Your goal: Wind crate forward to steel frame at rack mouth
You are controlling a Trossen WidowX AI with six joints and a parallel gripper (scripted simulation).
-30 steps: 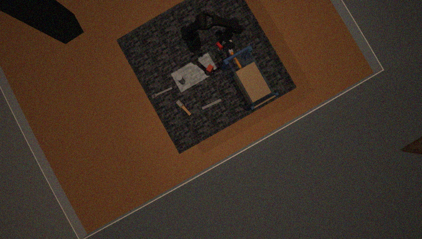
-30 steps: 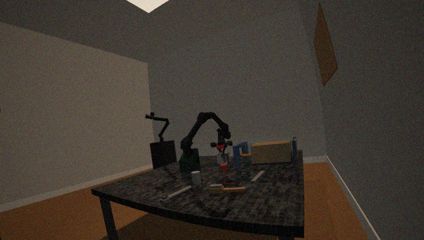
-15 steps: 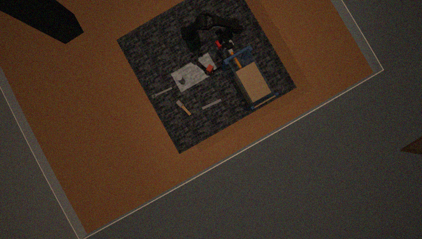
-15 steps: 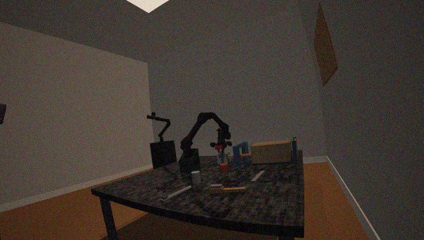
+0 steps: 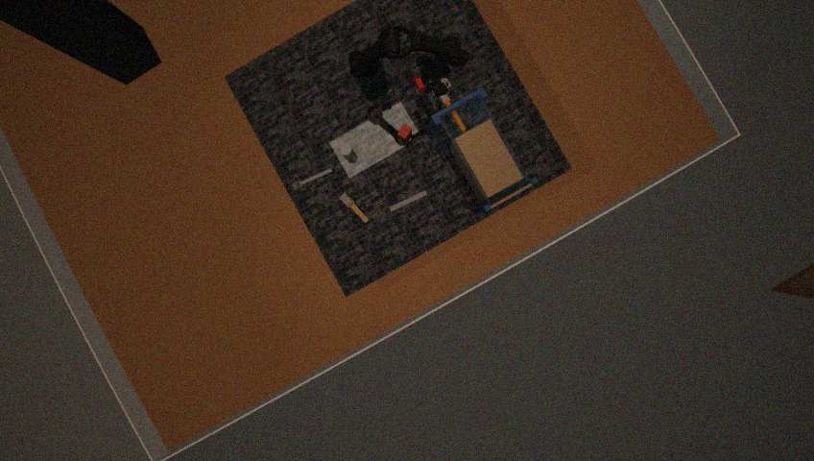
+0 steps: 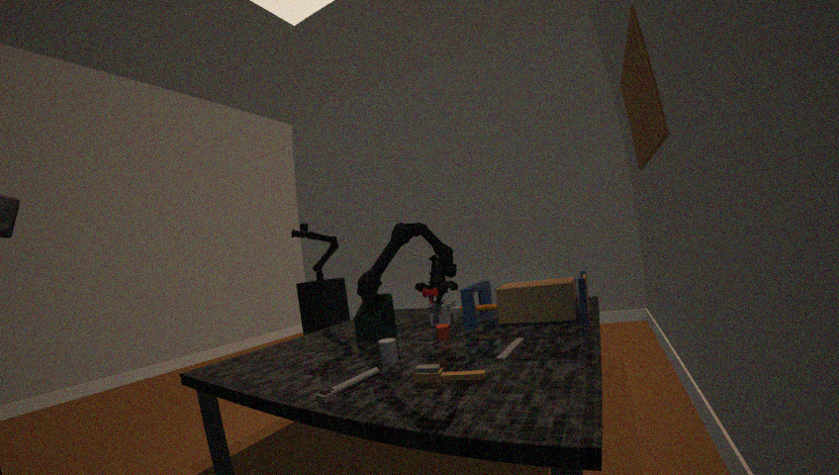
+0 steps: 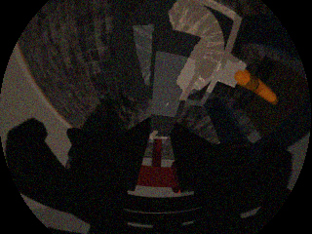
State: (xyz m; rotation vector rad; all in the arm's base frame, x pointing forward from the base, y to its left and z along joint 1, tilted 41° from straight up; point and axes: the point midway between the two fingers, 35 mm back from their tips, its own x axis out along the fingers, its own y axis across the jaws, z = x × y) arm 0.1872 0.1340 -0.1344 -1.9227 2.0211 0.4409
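Note:
The tan crate [image 5: 489, 157] [image 6: 536, 301] sits flat, with a visible gap between its front and the blue steel frame [image 5: 481, 90] [image 6: 465, 308]. The orange strap [image 5: 458, 120] [image 6: 486, 307] [image 7: 263, 92] runs from the crate through the frame to the pale winch [image 7: 205, 60]. The cubby's clear panels are hard to make out. My gripper [image 6: 436, 302] [image 7: 160, 121] is above the bench by the winch, shut on the winch handle. Grey parts just beyond the fingertips look like its crank arm. Its red grip shows at the fingers, but I cannot see its key in the hole.
A red block [image 5: 404, 132] [image 6: 441, 331] stands close to the winch. Farther off are a grey cylinder [image 6: 387, 351], a wrench-like tool [image 5: 313, 178] [image 6: 354, 381], a wooden-handled tool [image 5: 358, 212] [image 6: 463, 374] and a flat bar [image 5: 408, 201] [image 6: 510, 347]. A blue rear frame stands behind the crate.

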